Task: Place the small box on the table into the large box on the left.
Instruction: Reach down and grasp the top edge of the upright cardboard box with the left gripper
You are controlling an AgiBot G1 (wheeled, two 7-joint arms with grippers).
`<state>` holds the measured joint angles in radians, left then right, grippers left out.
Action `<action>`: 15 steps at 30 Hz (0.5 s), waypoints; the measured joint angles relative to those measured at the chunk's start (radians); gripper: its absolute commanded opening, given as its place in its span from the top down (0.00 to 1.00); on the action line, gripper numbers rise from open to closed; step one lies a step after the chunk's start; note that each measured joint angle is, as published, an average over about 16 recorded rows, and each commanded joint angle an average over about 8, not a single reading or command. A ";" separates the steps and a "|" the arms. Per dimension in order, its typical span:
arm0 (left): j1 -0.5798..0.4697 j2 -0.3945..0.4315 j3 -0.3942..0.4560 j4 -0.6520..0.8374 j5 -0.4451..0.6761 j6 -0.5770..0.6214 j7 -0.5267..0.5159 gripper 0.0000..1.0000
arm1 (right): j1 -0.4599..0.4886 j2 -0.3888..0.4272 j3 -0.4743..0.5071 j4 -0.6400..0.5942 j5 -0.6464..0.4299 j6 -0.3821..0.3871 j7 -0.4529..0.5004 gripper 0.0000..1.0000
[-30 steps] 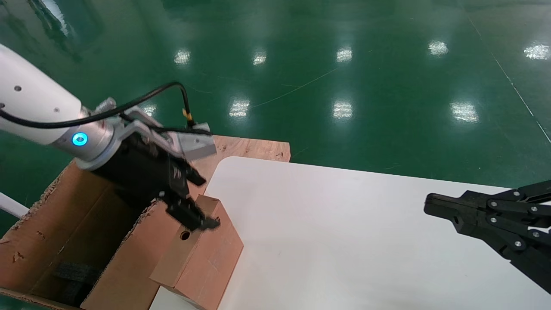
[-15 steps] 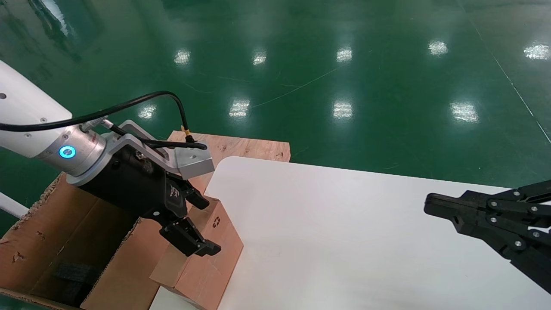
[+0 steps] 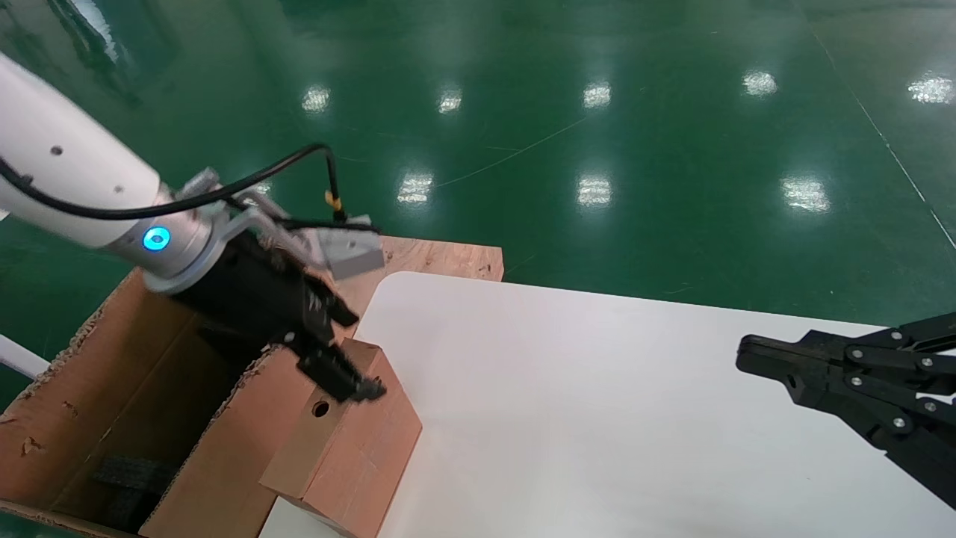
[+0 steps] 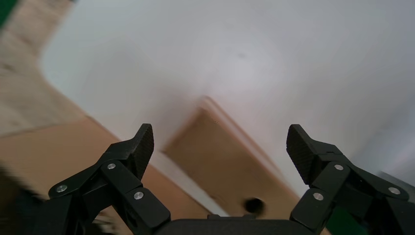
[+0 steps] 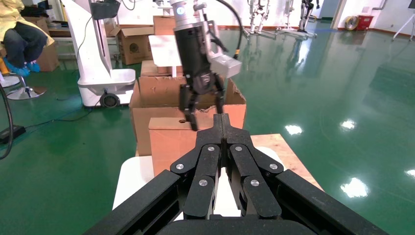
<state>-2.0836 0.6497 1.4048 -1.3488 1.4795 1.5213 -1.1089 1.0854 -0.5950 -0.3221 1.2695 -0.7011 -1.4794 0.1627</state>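
Small box [image 3: 343,448] sits at counter's [image 3: 597,418] left edge, leaning/touching the large box [image 3: 112,418] wall; round hole on top face, facing up. Not gripped yet.

Left gripper [image 3: 340,373] just above box's top far corner, jaws released, spread wide — wrist view shows both fingers [image 4: 137,147] apart w/ the box top [image 4: 230,161] between & below, nothing touching. Right gripper [image 3: 754,357] parked over counter's right side, well apart, jaws clenched, empty.

Step in hand, by my read: descend & grasp. To do well:
- Centre over box top before dropping; seems off toward one end now, so grip there likely to let box swing.
- Square jaws to the box's narrower sides; box lies skewed to counter edge, so wrist prob. needs a twist to match.
- Go deep enough for pads to bear on side walls, not the top edge only.
- Close gently — plain cardboard, prob. empty, dents easy.
- Watch large box's ragged flap [image 3: 246,373] right beside: inner finger could catch on it on the way down.
- After grip: lift straight up clear of the flap, then move left over the opening; dark foam [image 3: 127,474] in bottom, so lower, don't drop from height.
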 measured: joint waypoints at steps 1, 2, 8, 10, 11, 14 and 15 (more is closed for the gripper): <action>-0.007 0.006 0.004 -0.001 0.013 0.001 -0.012 0.00 | 0.000 0.000 0.000 0.000 0.000 0.000 0.000 1.00; -0.014 0.012 0.009 -0.002 0.024 0.002 -0.024 0.00 | 0.000 0.000 0.000 0.000 0.000 0.000 0.000 1.00; -0.053 0.035 0.046 -0.005 0.041 0.020 -0.081 0.00 | 0.000 0.000 0.000 0.000 0.000 0.000 0.000 1.00; -0.063 0.039 0.060 -0.005 0.030 0.030 -0.095 0.00 | 0.000 0.000 0.000 0.000 0.000 0.000 0.000 1.00; -0.068 0.040 0.067 -0.005 0.022 0.035 -0.102 0.00 | 0.000 0.000 0.000 0.000 0.000 0.000 0.000 1.00; -0.079 0.041 0.089 -0.003 -0.008 0.046 -0.118 0.00 | 0.000 0.000 0.000 0.000 0.000 0.000 0.000 1.00; -0.081 0.041 0.096 -0.002 -0.020 0.049 -0.122 0.00 | 0.000 0.000 0.000 0.000 0.000 0.000 0.000 1.00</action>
<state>-2.1648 0.6903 1.5006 -1.3511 1.4599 1.5703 -1.2311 1.0854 -0.5948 -0.3224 1.2693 -0.7008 -1.4792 0.1625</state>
